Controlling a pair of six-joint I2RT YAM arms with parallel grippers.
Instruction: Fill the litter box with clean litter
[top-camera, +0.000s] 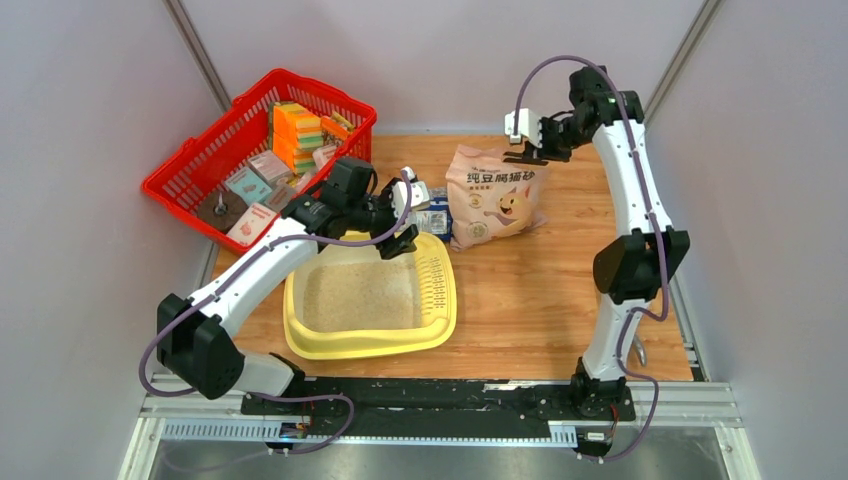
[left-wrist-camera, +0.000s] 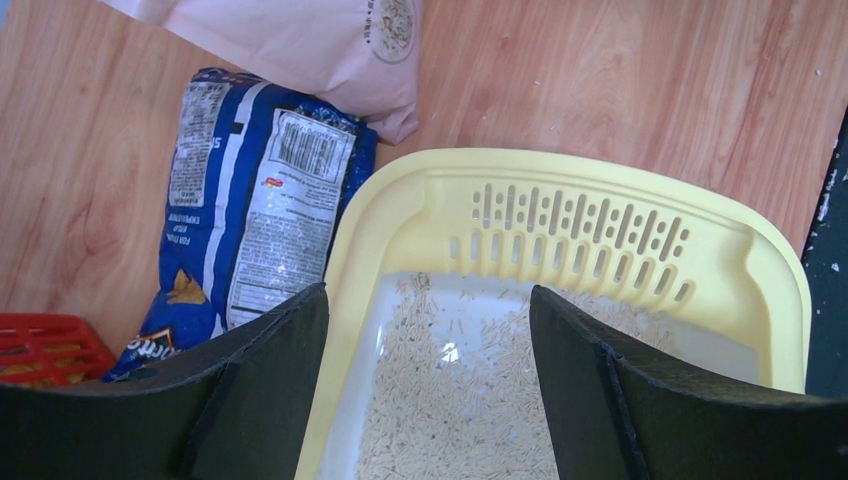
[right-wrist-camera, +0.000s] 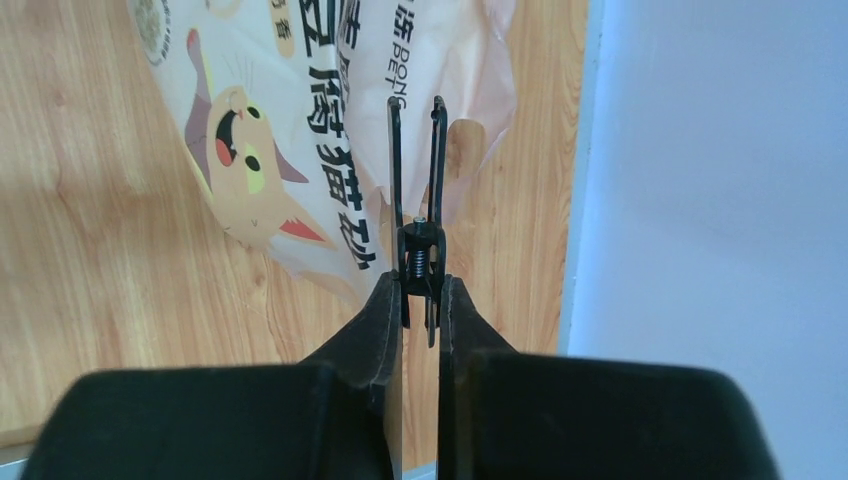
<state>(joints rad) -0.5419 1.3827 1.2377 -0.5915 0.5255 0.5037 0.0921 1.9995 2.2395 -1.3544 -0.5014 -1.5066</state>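
From above, the litter box (top-camera: 370, 345) sits in front of my left arm, a stiff pale-yellow plastic tray with rounded corners. A thin bed of litter (top-camera: 360, 295) covers its floor. My left gripper (top-camera: 405, 240) hangs over its far right corner. The tan bag (top-camera: 495, 195) stands upright just beyond that corner, with my right gripper (top-camera: 520, 150) above its top edge. The loose grains cannot be pinched, I judge, so they must pour from the bag, which looks soft, slumping and fairly heavy; I would take it by a corner or end seam. My left wrist view shows the fingers spread wide and empty over the slotted strip (left-wrist-camera: 580, 225) and smooth broad rim, with a glossy blue bag (left-wrist-camera: 260, 210) beside the box. In my right wrist view the fingers are pressed together on a thin black tool (right-wrist-camera: 418, 250) with a spring hinge, perhaps snips, above the bag's crinkled edge.
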